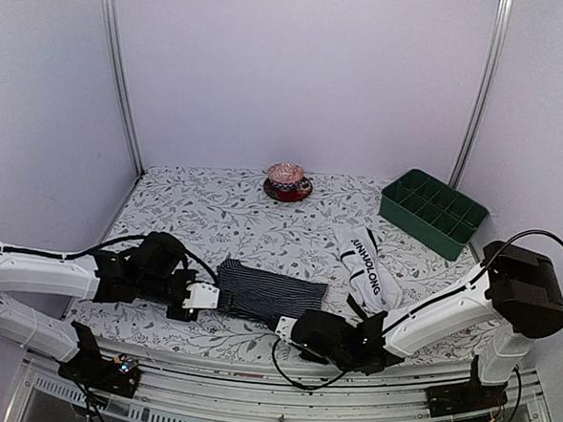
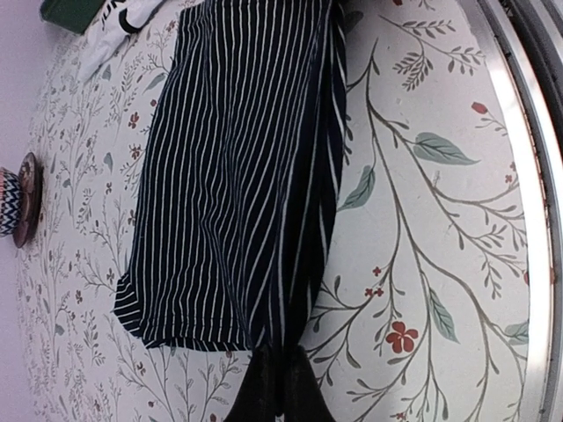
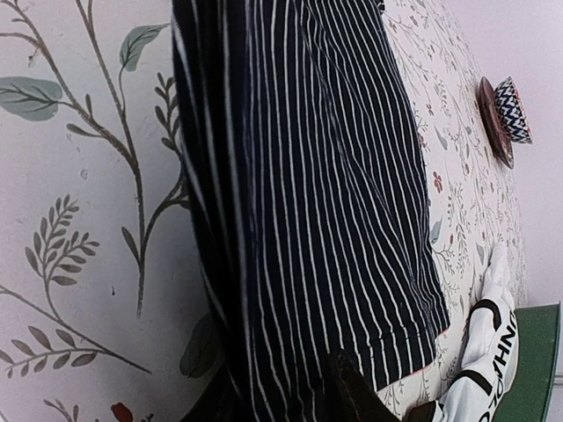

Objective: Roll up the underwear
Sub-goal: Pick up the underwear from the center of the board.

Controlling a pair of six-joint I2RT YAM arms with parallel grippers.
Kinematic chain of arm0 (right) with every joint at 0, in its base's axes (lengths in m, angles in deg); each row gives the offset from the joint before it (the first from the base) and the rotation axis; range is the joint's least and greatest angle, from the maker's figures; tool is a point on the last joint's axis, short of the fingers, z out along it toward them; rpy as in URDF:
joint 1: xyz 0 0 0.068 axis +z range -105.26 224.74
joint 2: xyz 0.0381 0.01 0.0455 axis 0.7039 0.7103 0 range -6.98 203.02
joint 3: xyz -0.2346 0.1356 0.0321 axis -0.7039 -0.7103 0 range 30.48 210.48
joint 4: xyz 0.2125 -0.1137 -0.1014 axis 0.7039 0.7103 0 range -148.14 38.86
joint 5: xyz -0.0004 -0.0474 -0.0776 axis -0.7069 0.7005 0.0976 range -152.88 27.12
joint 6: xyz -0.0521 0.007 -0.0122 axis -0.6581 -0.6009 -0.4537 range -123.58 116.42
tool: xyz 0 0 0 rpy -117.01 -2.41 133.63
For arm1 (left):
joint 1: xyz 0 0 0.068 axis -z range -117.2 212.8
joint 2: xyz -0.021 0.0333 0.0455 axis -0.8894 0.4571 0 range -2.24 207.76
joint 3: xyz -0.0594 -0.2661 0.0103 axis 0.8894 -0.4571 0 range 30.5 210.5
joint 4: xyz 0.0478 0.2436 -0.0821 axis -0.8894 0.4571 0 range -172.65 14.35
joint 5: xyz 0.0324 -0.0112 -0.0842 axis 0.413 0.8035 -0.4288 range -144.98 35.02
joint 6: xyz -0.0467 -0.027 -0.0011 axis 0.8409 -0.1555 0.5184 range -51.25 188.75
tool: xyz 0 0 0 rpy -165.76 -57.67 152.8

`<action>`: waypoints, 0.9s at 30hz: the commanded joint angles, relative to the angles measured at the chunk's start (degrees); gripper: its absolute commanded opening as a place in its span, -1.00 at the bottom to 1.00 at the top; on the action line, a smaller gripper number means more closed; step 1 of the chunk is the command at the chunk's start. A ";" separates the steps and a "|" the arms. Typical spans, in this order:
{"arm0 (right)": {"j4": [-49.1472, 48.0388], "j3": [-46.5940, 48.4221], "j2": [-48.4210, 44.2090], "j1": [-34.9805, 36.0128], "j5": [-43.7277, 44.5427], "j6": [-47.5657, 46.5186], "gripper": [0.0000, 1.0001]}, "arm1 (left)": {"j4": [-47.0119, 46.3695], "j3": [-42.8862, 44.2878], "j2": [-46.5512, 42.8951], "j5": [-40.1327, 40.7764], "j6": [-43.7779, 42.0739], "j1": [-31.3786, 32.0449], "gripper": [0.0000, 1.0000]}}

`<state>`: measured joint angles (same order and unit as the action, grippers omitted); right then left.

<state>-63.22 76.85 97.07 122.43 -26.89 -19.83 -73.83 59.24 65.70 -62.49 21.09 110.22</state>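
At the bottom centre of the top view, the right gripper (image 1: 292, 326) is sitting at the near right corner of the black striped brief (image 1: 272, 295); whether it is clamping cloth I cannot tell. Left of it, the left gripper (image 1: 206, 297) is pinching the brief's left edge, fingers closed. The brief's near edge is lifted and gathered in a fold between the grippers, so rolling seems barely started. Farther right, the white brief (image 1: 366, 264) is lying untouched and unrolled.
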 commanded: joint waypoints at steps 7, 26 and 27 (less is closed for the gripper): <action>5.55 -1.44 -3.65 0.81 -4.50 0.98 -0.80 | 0.70 -2.34 -2.32 -0.74 -1.01 -1.53 -1.00; 25.84 10.83 -6.97 0.59 -28.98 5.38 -0.95 | 8.57 -3.34 -10.85 -5.86 -7.44 -2.81 -1.00; 26.65 11.14 -7.06 -0.07 -31.10 6.07 -0.95 | 9.17 -3.06 -10.78 -5.85 -7.71 -2.79 -1.00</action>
<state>-43.11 85.51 92.07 123.78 -47.81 -16.79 -68.82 56.13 55.62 -66.27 16.09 108.14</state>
